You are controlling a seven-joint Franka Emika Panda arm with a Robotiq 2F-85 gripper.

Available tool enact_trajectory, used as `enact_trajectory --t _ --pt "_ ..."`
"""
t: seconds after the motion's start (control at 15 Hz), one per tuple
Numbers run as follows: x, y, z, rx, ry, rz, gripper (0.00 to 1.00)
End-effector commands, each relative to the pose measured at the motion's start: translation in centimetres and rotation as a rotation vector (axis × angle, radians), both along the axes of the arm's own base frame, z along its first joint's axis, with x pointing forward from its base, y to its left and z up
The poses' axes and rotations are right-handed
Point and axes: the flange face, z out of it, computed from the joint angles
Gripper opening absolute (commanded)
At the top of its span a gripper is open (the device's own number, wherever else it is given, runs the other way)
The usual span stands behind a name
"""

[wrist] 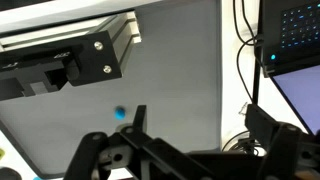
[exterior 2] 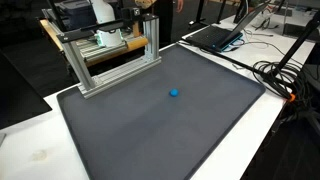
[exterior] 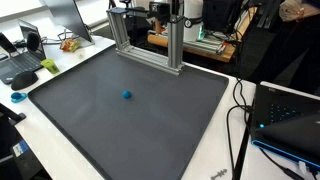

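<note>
**Exterior view.** Small round blue object [exterior: 127, 96], lying alone near the middle of a large dark grey rubber mat [exterior: 175, 135]. It is well apart from the silver aluminium-profile frame [exterior: 150, 45] standing at the mat's far edge. An open black laptop [exterior: 285, 118] sits beside the mat, with black cables [exterior: 238, 115] between them.

**Exterior view.** Blue object [exterior 2: 174, 93] on the mat [exterior 2: 150, 135], apart from the frame [exterior 2: 112, 62]. The laptop [exterior 2: 215, 36] sits off the mat's far corner.

**Wrist view.** Black two-finger gripper [wrist: 195, 135] along the lower edge, jaws spread wide and pinching nothing. The blue object [wrist: 120, 114], blurred, lies on the mat [wrist: 180, 70] far below the fingers. There is no contact between them. The frame [wrist: 70, 50] is upper left and the laptop [wrist: 295, 40] is at right.
</note>
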Motion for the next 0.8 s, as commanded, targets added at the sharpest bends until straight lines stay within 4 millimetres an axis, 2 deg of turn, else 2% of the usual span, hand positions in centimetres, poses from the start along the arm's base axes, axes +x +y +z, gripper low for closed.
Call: enact_trajectory --t 0.0,0.6,0.73 --pt "0.0 0.0 0.0 0.000 0.001 0.000 1.00" --pt "0.0 0.0 0.1 0.000 0.000 0.000 1.00" --pt "1.6 -1.5 -0.1 -0.009 -0.020 -0.016 1.00"
